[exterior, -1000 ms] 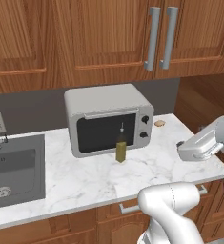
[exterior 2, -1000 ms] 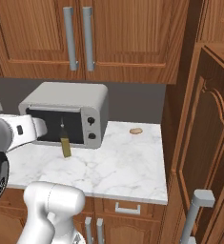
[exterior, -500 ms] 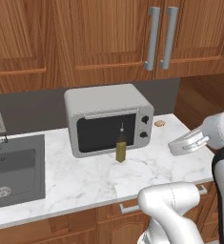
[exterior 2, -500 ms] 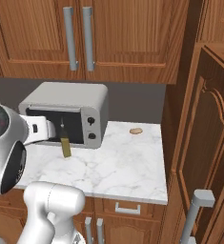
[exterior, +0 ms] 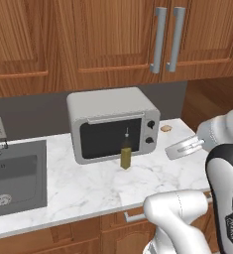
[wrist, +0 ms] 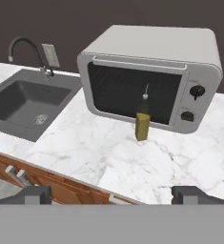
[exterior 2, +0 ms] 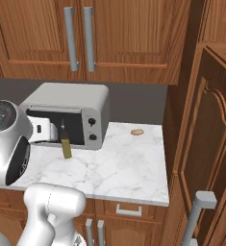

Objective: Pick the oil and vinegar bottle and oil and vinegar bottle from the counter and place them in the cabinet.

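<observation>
Marble counter [exterior: 88, 186]: 1 olive-green bottle [exterior: 125, 157] by 1 microwave [exterior: 113, 124]; pincer [wrist: 112, 194] wide, empty.

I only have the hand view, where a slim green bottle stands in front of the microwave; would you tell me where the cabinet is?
Observer: In the right base view, the tall wooden cabinet stands at the right end of the counter.
Operator: Thank you. Where is the gripper relative to the bottle?
Observer: In the left base view, the gripper hangs over the right part of the counter, to the right of the green bottle and apart from it.
Operator: And what is above the microwave?
Observer: Wall cupboards with grey bar handles hang above the microwave.
</observation>
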You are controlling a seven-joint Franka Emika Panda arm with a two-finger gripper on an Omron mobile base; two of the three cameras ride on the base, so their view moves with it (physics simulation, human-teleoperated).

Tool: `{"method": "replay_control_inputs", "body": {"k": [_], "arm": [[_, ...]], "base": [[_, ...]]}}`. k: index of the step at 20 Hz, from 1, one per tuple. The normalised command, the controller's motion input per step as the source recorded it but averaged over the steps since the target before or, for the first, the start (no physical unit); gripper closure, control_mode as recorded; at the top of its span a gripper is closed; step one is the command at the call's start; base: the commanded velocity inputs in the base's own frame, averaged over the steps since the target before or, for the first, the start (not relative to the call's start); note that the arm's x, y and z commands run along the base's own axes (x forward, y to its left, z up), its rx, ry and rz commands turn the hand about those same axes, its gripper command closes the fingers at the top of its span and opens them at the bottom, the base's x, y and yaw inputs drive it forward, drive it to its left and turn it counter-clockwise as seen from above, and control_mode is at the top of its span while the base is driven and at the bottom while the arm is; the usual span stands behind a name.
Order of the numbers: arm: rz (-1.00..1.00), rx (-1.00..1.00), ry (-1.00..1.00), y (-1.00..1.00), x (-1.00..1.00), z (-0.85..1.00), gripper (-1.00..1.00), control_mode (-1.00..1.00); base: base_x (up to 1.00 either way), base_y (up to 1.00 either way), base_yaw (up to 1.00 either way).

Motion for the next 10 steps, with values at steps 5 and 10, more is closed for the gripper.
{"method": "replay_control_inputs", "body": {"k": [5,10], "arm": [[-0.11,-0.02,0.00,0.24,0.19,-0.10,-1.00,-1.00],[-0.12,-0.01,0.00,0.11,0.16,-0.07,-1.00,-1.00]], "base": [[0.00,0.00,0.00],[0.00,0.00,0.00]]}}
